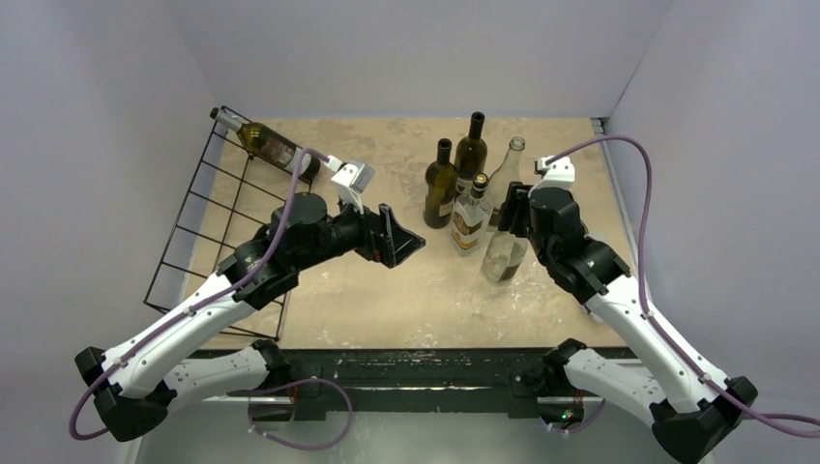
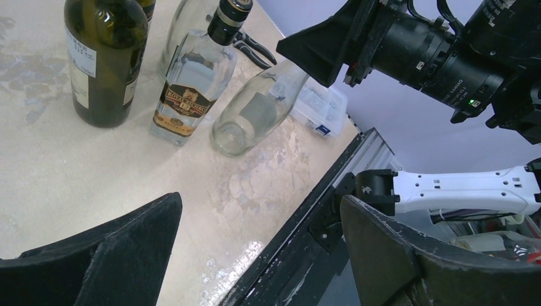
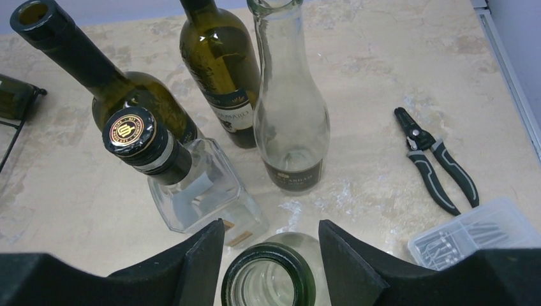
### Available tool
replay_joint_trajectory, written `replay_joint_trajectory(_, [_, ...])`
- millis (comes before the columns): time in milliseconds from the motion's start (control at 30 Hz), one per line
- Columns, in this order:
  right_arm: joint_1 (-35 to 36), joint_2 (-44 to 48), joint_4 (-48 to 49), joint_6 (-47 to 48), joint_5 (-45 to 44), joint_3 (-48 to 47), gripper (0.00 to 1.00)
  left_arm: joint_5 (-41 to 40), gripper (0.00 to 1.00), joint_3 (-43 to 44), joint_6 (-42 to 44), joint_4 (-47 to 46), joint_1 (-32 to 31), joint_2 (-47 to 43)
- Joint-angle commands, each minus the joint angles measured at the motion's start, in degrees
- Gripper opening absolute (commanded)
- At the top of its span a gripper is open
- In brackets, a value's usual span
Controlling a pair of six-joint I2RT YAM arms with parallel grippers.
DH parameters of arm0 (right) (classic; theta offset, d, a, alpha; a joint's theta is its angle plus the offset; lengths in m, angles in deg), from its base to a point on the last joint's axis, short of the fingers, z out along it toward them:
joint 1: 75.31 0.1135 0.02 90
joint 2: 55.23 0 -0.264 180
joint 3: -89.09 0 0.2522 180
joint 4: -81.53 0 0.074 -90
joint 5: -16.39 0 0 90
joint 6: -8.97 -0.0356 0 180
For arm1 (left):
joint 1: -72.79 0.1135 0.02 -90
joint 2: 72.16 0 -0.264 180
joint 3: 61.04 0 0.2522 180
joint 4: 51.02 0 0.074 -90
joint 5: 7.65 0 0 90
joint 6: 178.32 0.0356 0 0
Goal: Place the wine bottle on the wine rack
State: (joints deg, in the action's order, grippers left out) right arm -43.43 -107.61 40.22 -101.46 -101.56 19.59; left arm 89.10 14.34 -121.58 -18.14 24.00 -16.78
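Note:
The black wire wine rack (image 1: pixel 208 227) runs along the table's left side, and one dark wine bottle (image 1: pixel 271 147) lies across its far end. A clear wine bottle (image 1: pixel 503 259) with a green-rimmed mouth (image 3: pixel 271 280) stands at centre right. My right gripper (image 3: pixel 271 224) is open, one finger on each side of that mouth with thin gaps. Seen from above, the right gripper (image 1: pixel 510 208) hides the neck. My left gripper (image 1: pixel 406 242) hangs wide open and empty over mid-table, left of the bottles. The left wrist view has the table's near edge between that gripper's fingers.
Close behind the clear bottle stand a square liquor bottle (image 3: pixel 204 197), two dark bottles (image 3: pixel 127 95) (image 3: pixel 220 70) and a tall clear bottle (image 3: pixel 290 121). Black pliers (image 3: pixel 437 167) and a clear plastic parts box (image 3: pixel 478 233) lie to the right. The table's black front rail (image 2: pixel 306 210) is near.

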Motion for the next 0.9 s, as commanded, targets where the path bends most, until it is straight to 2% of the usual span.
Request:
replay_joint_trajectory(0, [0.16, -0.44, 2.37, 1.0, -0.35, -0.68, 0.58, -2.61, 0.95, 2.01, 2.24, 0.63, -0.2, -0.89])
replay_joint_trajectory(133, [0.15, 0.09, 1.86, 0.85, 0.38, -1.07, 0.5, -3.11, 0.96, 1.75, 2.52, 0.77, -0.17, -1.38])
replay_joint_trajectory(500, [0.13, 4.04, -4.18, 0.51, 0.51, -3.63, 0.19, -3.6, 0.96, 1.18, 1.7, 0.83, -0.19, -1.45])
replay_joint_trajectory(767, [0.15, 7.53, -8.92, 1.13, 8.61, -8.24, 0.01, -3.26, 0.96, 1.3, 0.95, 0.3, -0.23, -0.91])
replay_joint_trajectory(867, [0.13, 7.23, -10.44, 0.55, 12.27, -10.42, 0.0, -2.62, 0.96, 1.47, 0.51, -0.48, -0.17, -0.4])
